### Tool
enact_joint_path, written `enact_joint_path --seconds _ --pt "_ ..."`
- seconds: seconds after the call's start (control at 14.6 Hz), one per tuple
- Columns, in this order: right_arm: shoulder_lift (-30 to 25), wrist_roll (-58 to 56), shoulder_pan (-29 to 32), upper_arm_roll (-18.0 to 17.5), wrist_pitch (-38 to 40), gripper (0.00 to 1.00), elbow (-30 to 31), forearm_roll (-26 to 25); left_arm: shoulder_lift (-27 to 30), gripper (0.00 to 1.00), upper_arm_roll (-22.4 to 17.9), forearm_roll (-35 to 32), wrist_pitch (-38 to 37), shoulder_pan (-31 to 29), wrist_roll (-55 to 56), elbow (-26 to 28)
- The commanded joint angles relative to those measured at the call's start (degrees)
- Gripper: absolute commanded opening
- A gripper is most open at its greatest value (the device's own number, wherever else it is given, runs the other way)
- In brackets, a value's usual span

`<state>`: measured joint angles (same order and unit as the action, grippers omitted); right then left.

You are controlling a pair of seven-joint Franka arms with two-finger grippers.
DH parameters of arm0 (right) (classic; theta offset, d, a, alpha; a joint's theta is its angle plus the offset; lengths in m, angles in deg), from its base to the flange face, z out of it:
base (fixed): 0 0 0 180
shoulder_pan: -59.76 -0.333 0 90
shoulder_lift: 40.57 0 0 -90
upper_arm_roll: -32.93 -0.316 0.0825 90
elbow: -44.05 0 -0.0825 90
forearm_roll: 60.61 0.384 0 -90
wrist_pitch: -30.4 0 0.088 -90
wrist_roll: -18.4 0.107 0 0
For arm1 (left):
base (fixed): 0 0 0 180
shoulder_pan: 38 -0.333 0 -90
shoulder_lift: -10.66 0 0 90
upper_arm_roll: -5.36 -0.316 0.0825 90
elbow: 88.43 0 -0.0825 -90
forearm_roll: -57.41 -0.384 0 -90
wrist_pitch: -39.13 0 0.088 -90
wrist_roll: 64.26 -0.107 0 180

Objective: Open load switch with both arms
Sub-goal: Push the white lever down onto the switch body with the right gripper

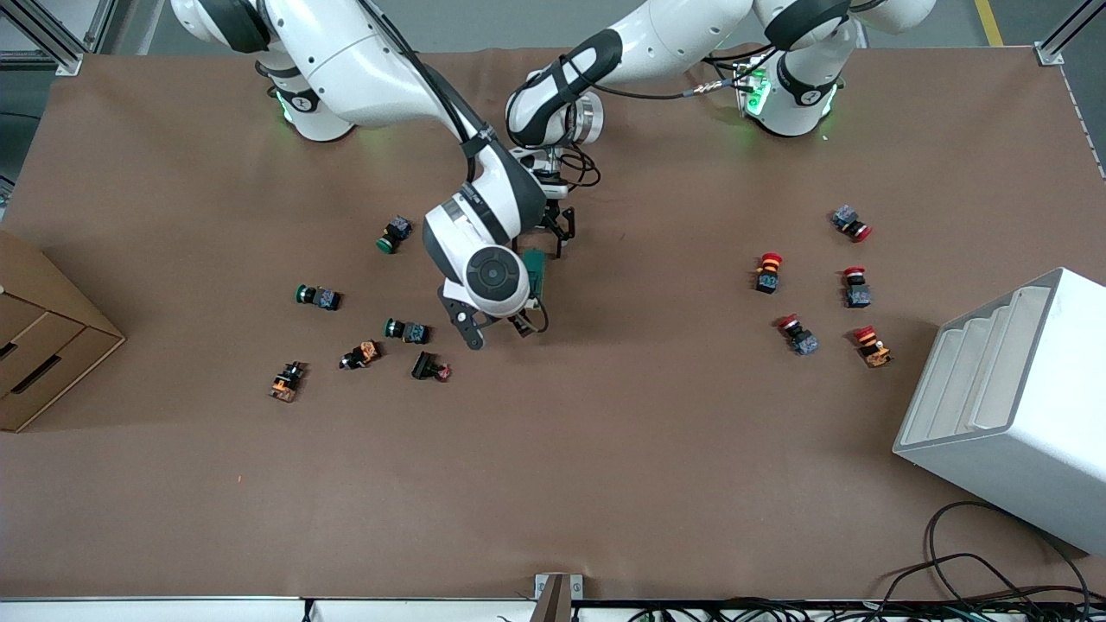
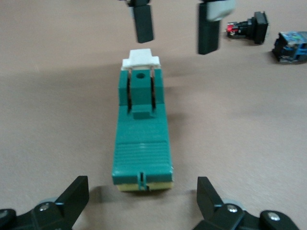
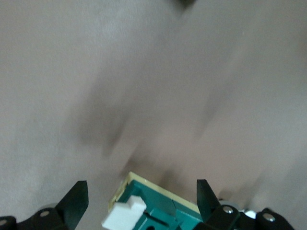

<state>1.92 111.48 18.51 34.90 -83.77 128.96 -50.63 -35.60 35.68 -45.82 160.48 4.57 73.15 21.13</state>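
Load switch (image 1: 537, 269) lying flat on the table (image 1: 605, 449) near its middle, green body lengthwise, white lever (image 2: 140, 59) at one end. Left gripper (image 2: 143, 191) low over the end away from the lever, fingers (image 2: 208, 194) spread wide either side of the block, not touching it. Right gripper (image 3: 141, 199) hanging over the lever end, fingers (image 3: 76, 201) likewise spread apart, closed on nothing. Green-capped buttons (image 1: 316, 296) scattered toward the right arm's end of the table, red-capped buttons (image 1: 768, 271) toward the left arm's end, beside a white rack (image 1: 1011, 406). Cardboard box (image 1: 43, 345) at the table's edge.
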Motion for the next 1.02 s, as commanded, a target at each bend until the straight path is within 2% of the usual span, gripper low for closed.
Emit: enact_joint_path --seconds 0.0,0.55,0.96 --pt "0.3 0.6 -0.5 0.6 0.2 1.0 -0.7 2.0 -2.0 1.0 -0.2 0.2 1.0 1.3 1.1 -1.2" --pt "0.2 0.5 -2.4 0.6 4.0 1.0 -0.6 2.2 -2.4 1.0 -0.1 0.2 -1.5 3.0 6.8 -0.9" --pt "0.4 0.1 -1.7 0.6 4.8 1.0 -0.1 2.2 -2.0 1.0 -0.1 0.1 -2.2 3.0 5.2 -0.6"
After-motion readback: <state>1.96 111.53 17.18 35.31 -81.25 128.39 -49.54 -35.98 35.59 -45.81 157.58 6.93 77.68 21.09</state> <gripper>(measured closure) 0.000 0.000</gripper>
